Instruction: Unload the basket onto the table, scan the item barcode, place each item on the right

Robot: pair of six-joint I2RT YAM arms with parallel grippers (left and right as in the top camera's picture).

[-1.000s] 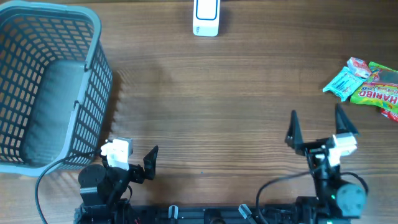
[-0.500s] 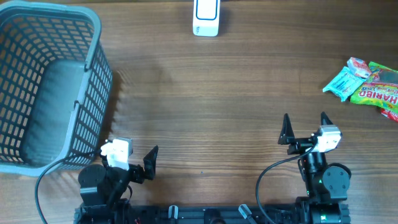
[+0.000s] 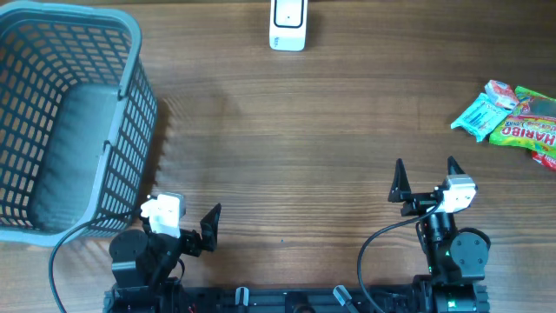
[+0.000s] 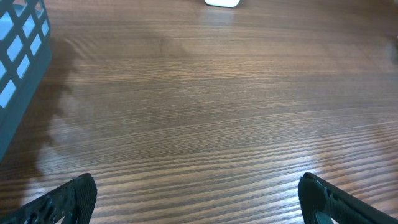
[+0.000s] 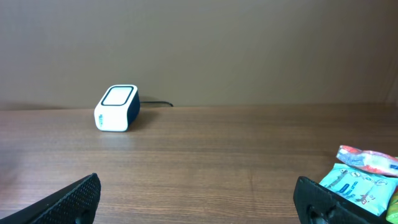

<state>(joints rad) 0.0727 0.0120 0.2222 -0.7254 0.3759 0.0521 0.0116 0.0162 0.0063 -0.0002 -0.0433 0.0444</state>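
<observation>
Since a second ago the right gripper [image 3: 425, 170] has come down and slightly left, now at lower right, jaws wide and empty, well apart from the snack packets [image 3: 508, 120] at the desk's [image 3: 304, 139] right edge. Best to take the teal packet [image 3: 476, 115] on the pile's left by one edge, so its barcode stays bare for the scanner [image 3: 287, 24] at top centre; the left gripper [image 4: 196, 202], lower left, is equally wide and empty.

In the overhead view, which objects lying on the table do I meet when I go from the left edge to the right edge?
grey basket → white barcode scanner → teal snack packet → green Haribo bag
</observation>
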